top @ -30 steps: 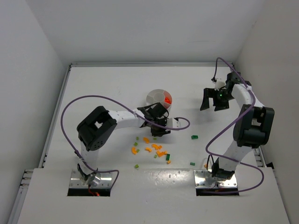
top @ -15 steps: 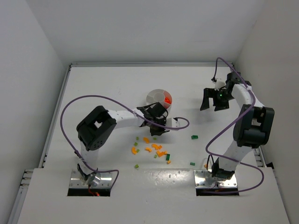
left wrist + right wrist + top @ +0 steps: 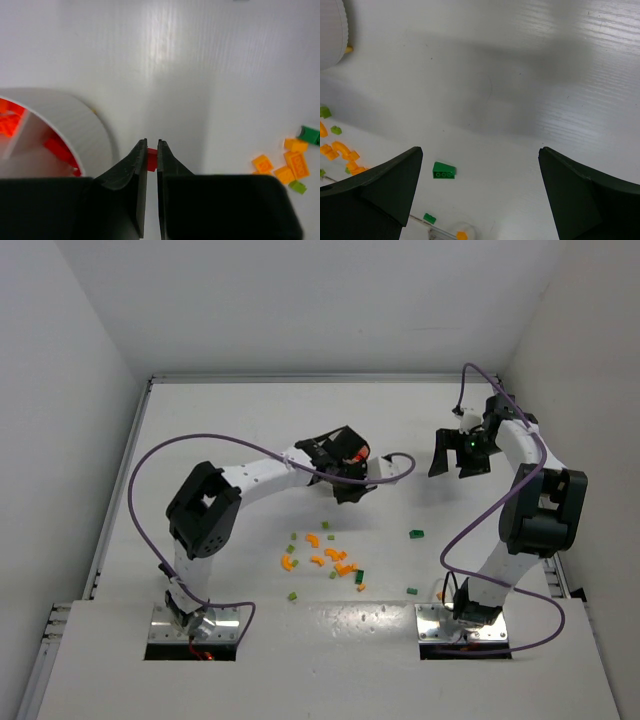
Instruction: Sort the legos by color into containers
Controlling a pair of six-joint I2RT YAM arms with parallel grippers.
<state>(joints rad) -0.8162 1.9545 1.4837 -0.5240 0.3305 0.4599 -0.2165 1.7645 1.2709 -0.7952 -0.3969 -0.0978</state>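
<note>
One red brick (image 3: 151,162) is pinched in the left gripper (image 3: 152,148), just outside the wall of the dish (image 3: 75,117) — the compartment (image 3: 37,137) with red pieces is seen leftward in the wrist view, over that wall. The right gripper (image 3: 479,152) is held spread and empty, well apart.

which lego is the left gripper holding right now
The small red brick, pinched in the shut left gripper beside the white dish. The orange bricks and green bricks lie loose on the table.
</note>
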